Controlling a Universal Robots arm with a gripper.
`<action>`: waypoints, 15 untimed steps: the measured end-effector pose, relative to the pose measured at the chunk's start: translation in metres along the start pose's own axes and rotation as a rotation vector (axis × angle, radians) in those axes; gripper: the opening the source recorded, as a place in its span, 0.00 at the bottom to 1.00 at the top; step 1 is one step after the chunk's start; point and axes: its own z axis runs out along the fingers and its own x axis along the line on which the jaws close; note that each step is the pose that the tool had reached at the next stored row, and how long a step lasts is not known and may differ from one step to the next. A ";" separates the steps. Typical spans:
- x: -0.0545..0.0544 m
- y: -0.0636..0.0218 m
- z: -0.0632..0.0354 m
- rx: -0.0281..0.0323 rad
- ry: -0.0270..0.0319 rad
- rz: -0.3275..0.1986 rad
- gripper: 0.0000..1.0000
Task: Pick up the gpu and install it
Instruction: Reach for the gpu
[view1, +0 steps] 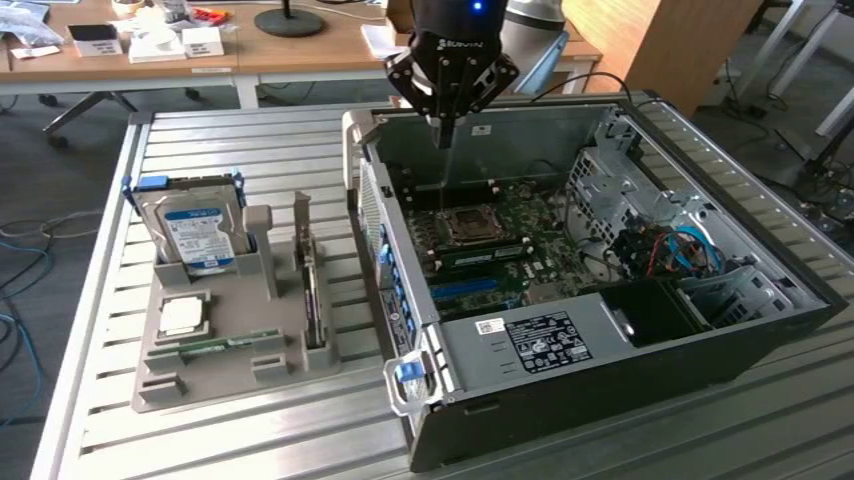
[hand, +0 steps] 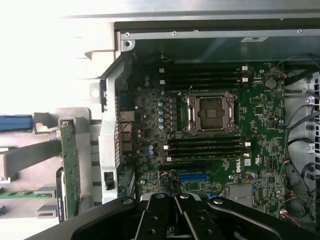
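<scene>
One arm (view1: 461, 15) vert., claw (view1: 446, 138) closed, empty, over mobo (view1: 527, 240); gpu (view1: 310, 285) in holder (view1: 227, 372).

Hard drive (view1: 200, 232) stands in holder (view1: 234, 372) — case (view1: 641, 392) open.

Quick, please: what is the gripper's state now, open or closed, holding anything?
Gripper: closed, holding nothing; the gpu stands in the grey holder beside the computer case.

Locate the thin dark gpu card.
In the exterior view's left half, the gpu stands on edge in the grey holder, between the blue-labelled hard drive and the open computer case.
</scene>
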 end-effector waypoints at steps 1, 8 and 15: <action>0.000 0.0000 0.0000 -0.0001 0.0000 0.000 0.11; 0.005 -0.0004 0.0000 0.0000 0.0000 0.000 0.11; 0.010 -0.0008 0.0000 0.0000 0.0000 0.000 0.11</action>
